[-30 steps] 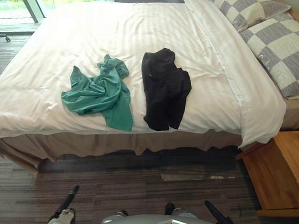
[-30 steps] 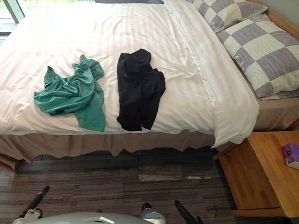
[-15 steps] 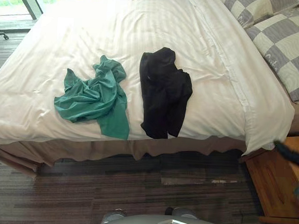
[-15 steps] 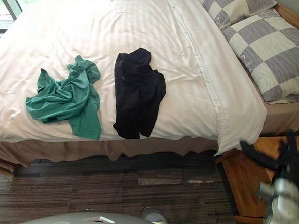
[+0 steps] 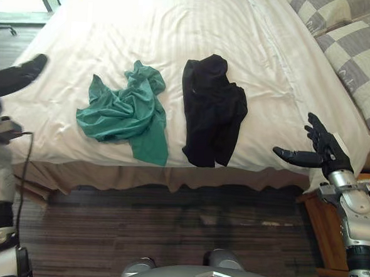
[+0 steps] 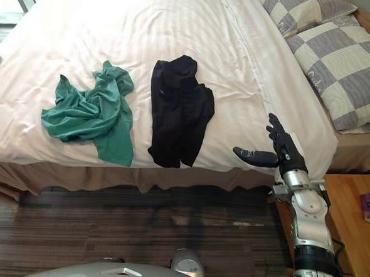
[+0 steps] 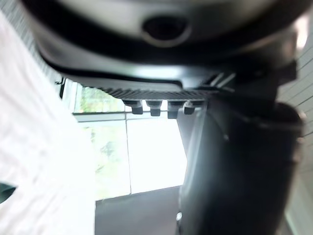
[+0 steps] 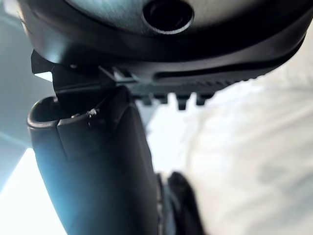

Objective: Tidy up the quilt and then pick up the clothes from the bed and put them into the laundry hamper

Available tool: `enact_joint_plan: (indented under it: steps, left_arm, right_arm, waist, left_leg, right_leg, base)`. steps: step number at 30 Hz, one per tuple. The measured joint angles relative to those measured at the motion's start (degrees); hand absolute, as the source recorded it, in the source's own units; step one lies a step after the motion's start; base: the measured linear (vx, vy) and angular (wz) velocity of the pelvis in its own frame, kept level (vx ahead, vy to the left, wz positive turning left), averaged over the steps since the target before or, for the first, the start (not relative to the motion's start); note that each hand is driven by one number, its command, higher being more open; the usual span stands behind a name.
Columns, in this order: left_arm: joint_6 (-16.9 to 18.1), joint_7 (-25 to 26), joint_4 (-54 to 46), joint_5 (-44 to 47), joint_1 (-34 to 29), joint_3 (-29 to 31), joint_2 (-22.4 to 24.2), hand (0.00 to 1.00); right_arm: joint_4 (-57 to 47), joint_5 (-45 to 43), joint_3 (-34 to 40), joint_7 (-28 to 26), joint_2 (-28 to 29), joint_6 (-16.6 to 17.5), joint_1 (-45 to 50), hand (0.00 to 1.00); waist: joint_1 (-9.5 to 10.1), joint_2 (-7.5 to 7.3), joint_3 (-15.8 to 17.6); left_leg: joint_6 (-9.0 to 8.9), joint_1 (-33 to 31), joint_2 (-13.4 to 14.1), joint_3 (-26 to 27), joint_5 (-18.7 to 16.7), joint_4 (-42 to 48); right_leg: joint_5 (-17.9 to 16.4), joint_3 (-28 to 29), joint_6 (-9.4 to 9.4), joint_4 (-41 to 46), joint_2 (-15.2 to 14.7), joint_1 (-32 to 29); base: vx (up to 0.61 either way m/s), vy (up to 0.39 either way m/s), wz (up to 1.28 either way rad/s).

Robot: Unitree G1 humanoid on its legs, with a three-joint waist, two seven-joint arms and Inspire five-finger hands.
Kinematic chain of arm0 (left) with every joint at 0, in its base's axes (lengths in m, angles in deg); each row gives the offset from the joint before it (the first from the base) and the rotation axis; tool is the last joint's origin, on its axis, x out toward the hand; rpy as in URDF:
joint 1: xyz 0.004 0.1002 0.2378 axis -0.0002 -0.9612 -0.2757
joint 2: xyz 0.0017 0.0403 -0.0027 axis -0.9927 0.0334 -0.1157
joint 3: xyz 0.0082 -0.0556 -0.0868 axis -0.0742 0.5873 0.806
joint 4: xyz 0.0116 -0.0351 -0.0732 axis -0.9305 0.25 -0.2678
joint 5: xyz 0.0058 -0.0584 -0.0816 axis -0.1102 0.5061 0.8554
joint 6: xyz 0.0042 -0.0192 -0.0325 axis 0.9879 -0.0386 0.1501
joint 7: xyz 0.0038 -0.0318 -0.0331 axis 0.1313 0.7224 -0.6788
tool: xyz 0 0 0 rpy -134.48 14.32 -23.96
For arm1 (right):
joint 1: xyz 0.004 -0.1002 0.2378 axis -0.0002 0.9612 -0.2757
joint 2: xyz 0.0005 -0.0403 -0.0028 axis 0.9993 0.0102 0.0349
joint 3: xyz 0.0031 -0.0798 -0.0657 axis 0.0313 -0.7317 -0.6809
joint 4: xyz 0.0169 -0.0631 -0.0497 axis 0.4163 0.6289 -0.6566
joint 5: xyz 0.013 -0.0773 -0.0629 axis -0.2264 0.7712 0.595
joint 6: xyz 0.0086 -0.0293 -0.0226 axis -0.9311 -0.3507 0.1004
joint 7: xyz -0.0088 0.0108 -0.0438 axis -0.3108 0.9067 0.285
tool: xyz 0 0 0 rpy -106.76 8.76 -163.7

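Hovering beside quilt point(image 5: 179, 31) corner, right hand point(image 5: 325, 152) spread wide; left hand point(image 5: 13, 78) straight-fingered (green top point(image 5: 127, 113), black garment point(image 5: 212, 112) untouched).

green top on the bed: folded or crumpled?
Crumpled. The green top lies bunched in irregular wrinkles on the white quilt, with one end trailing toward the near edge of the bed.
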Motion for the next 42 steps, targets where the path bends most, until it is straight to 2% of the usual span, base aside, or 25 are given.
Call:
enact_joint_plan:
  steps: [3,4,5,6,7,8,9,10,12,16,17,21,27,31,32,35,36,39,42]
  left_arm:
    - [-2.06,-0.27,1.07,-2.24,-0.02,-3.37,0.78,1.00]
    - [-2.12,-0.12,1.98,-2.58,-0.03,-4.38,2.48,1.00]
    - [-2.12,-0.04,2.16,-2.80,-0.03,-4.56,2.96,1.00]
    - [-2.12,0.40,2.32,-5.67,-0.03,-5.01,4.89,1.00]
    - [-2.13,0.60,2.32,-7.05,-0.03,-5.47,5.70,1.00]
    - [-2.13,0.76,2.28,-9.46,-0.03,-6.89,6.45,1.00]
    - [-2.15,0.65,2.28,-11.99,-0.04,-8.02,7.00,1.00]
    - [-2.20,0.45,2.28,-13.38,-0.04,-8.61,7.24,1.00]
    - [-3.44,0.20,1.46,-18.34,0.01,-9.57,8.09,1.00]
    - [-6.25,-0.95,4.11,-21.05,2.95,-11.24,8.07,1.00]
    - [-7.41,-1.39,6.61,-22.47,4.33,-12.61,8.08,1.00]
    - [-9.74,-1.33,13.71,-25.00,5.63,-14.61,8.09,1.00]
    - [-12.63,4.27,20.02,-29.24,15.10,-14.62,8.09,1.00]
    - [-15.58,5.60,22.04,-29.59,20.03,-14.56,8.08,1.00]
    - [-16.95,6.07,22.45,-31.07,21.52,-14.56,8.09,1.00]
    - [-17.87,8.00,22.57,-31.39,23.94,-14.48,8.05,1.00]
    - [-18.40,8.98,22.84,-31.39,25.88,-14.41,8.06,0.00]
    - [-19.73,9.44,23.50,-32.17,29.49,-12.66,7.87,0.00]
    - [-20.88,7.37,23.78,-38.53,30.57,-9.51,7.56,0.00]
  right_arm:
    - [-0.79,-0.15,-1.35,-0.79,0.03,0.38,-0.55,1.00]
    - [-0.96,-0.18,-2.45,-1.25,0.06,0.81,-0.30,1.00]
    - [-1.08,-0.17,-2.70,-1.38,0.06,0.81,-0.26,1.00]
    - [-2.25,-0.15,-3.46,-1.84,0.06,0.85,0.16,1.00]
    - [-3.24,-0.15,-3.77,-2.02,0.06,0.89,0.68,1.00]
    - [-5.69,-0.15,-4.51,-2.16,0.06,1.08,1.70,1.00]
    - [-7.83,-0.15,-5.10,-2.37,0.03,1.37,1.79,1.00]
    - [-8.59,-0.14,-5.36,-2.47,0.03,1.73,1.79,1.00]
    - [-10.93,-0.14,-5.84,-2.95,0.03,2.29,1.36,1.00]
    - [-12.42,-0.13,-6.06,-2.93,0.04,2.95,-0.41,1.00]
    - [-12.43,-0.17,-6.23,-2.94,0.03,2.96,-1.16,1.00]
    - [-12.55,-1.98,-7.29,-3.01,0.03,2.96,-3.56,1.00]
    - [-13.67,-3.18,-9.02,-2.82,-0.13,2.94,-7.05,1.00]
    - [-16.46,-5.13,-12.48,-2.50,-1.69,2.94,-10.86,1.00]
    - [-16.61,-5.13,-13.93,-2.50,-3.07,2.93,-13.24,1.00]
    - [-16.64,-5.20,-15.13,-1.99,-4.87,2.94,-17.41,1.00]
    - [-16.65,-5.37,-15.14,-1.53,-5.25,2.94,-19.20,1.00]
    - [-17.51,-5.65,-15.25,-0.58,-6.13,2.49,-21.99,1.00]
    - [-19.47,-5.64,-15.65,-0.35,-6.15,0.98,-24.13,1.00]
  waist:
    - [-0.03,-0.95,0.07]
    - [-0.04,-0.58,0.30]
    - [0.10,-0.26,0.51]
    - [0.22,0.72,1.32]
    - [0.33,1.19,1.66]
    - [0.35,1.95,2.11]
    - [0.09,3.56,3.09]
    - [0.01,4.32,3.54]
    - [-0.57,5.57,3.56]
    - [-1.52,5.42,3.61]
    - [-1.58,5.33,3.67]
    - [-2.76,4.30,4.08]
    - [-3.07,3.21,6.24]
    - [-3.25,3.40,8.53]
    - [-3.25,3.39,9.99]
    - [-3.27,3.79,10.89]
    - [-3.11,3.95,11.83]
    - [-3.11,4.34,13.22]
    - [-3.63,4.48,14.44]
  left_leg:
    - [0.44,0.59,-0.03,2.04,-0.64,0.98]
    - [0.67,-0.54,0.72,3.11,-2.98,5.68]
    - [0.71,-0.83,1.09,3.29,-3.62,6.98]
    - [0.55,-2.55,2.76,3.90,-6.10,13.44]
    - [0.50,-3.94,3.69,4.22,-6.94,17.23]
    - [0.66,-7.86,5.65,4.39,-7.56,26.00]
    - [0.65,-10.43,7.97,4.40,-7.57,32.68]
    - [0.62,-10.63,8.73,4.46,-7.59,34.25]
    - [0.52,-9.80,8.63,5.72,-7.62,32.05]
    - [0.41,-7.86,7.06,8.69,-7.51,21.16]
    - [-0.16,-7.76,7.10,9.53,-7.17,19.17]
    - [-0.94,-7.66,6.07,11.84,-4.04,13.28]
    - [-0.07,-12.65,5.41,14.06,-0.82,10.54]
    - [0.59,-16.04,5.26,14.49,-0.14,10.80]
    - [0.80,-16.52,5.06,14.62,0.24,10.74]
    - [0.90,-19.62,4.75,15.11,0.91,10.54]
    - [0.99,-20.57,4.59,15.40,1.36,10.23]
    - [1.16,-22.86,4.20,15.93,2.37,9.23]
    - [1.23,-23.50,4.03,16.87,3.70,7.44]
  right_leg:
    - [1.08,1.34,0.33,-2.08,-0.18,1.21]
    - [1.17,1.53,0.43,-3.00,-0.16,2.13]
    - [1.08,1.49,0.44,-3.13,-0.02,2.35]
    - [0.95,1.06,0.36,-3.95,0.64,3.60]
    - [0.76,0.99,0.32,-4.20,0.71,3.98]
    - [-0.50,0.76,0.69,-4.06,0.74,4.13]
    - [-1.17,0.82,0.92,-3.09,1.09,4.16]
    - [-1.42,1.12,0.91,-2.52,1.49,4.30]
    - [-1.51,2.25,1.11,-1.02,1.63,3.06]
    - [-1.33,2.64,1.22,1.54,2.05,-2.31]
    - [-1.18,2.79,1.04,2.27,2.42,-3.70]
    - [0.19,3.99,0.52,2.25,2.67,-7.02]
    - [4.49,5.23,0.65,-0.73,2.69,-12.70]
    - [6.91,5.65,1.05,-2.78,2.46,-15.24]
    - [7.45,5.70,1.15,-3.28,2.28,-15.71]
    - [8.41,5.91,1.29,-3.57,1.96,-18.96]
    - [8.81,6.03,1.33,-3.59,1.85,-20.15]
    - [9.82,6.29,1.50,-4.14,1.66,-22.80]
    - [11.66,6.32,1.73,-6.71,1.72,-23.26]
  base:
    - [-0.03,0.071,-0.24]
    - [-0.02,0.065,-0.25]
    - [-0.01,0.032,-0.28]
    - [-0.04,0.009,-0.19]
    - [-0.06,0.012,-0.20]
    - [-0.09,0.038,-0.17]
    - [-0.07,0.045,-0.18]
    - [-0.07,0.054,-0.20]
    - [-0.04,0.021,-0.18]
    - [-0.07,-0.059,-0.08]
    - [-0.07,-0.090,-0.13]
    - [-0.08,-0.093,-0.16]
    - [-0.09,-0.027,-0.13]
    - [-0.07,0.028,-0.03]
    - [-0.05,0.023,0.00]
    - [-0.05,0.006,0.01]
    - [-0.03,-0.012,-0.02]
    - [-0.03,-0.023,-0.01]
    - [-0.03,-0.040,-0.05]
